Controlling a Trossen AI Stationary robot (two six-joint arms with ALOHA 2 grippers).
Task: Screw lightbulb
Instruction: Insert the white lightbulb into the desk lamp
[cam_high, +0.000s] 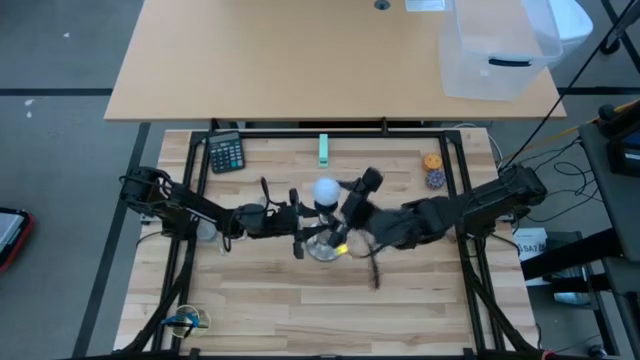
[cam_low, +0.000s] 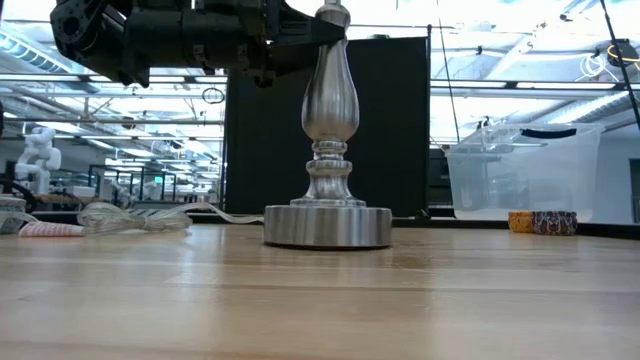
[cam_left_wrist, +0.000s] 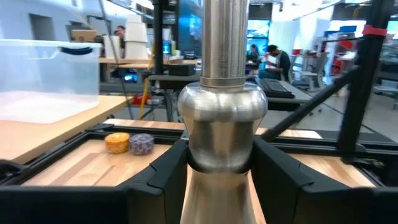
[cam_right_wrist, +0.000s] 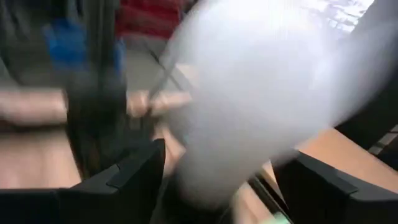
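Left end effector (cam_left_wrist: 217, 180) clamps the silver stand (cam_left_wrist: 221, 124), right end effector (cam_right_wrist: 217, 180) is open around the lightbulb (cam_right_wrist: 261, 93) (blurred): a tilted bulb could cross-thread or slip.

Both arms crowd the lamp stand (cam_high: 322, 245); calculator (cam_high: 226, 153) and table's (cam_high: 420, 300) near half lie apart.

The white frosted lightbulb (cam_high: 325, 190) is sitting at mid-table, above the silver stand, its globe blurring large in the right wrist view (cam_right_wrist: 261, 93)
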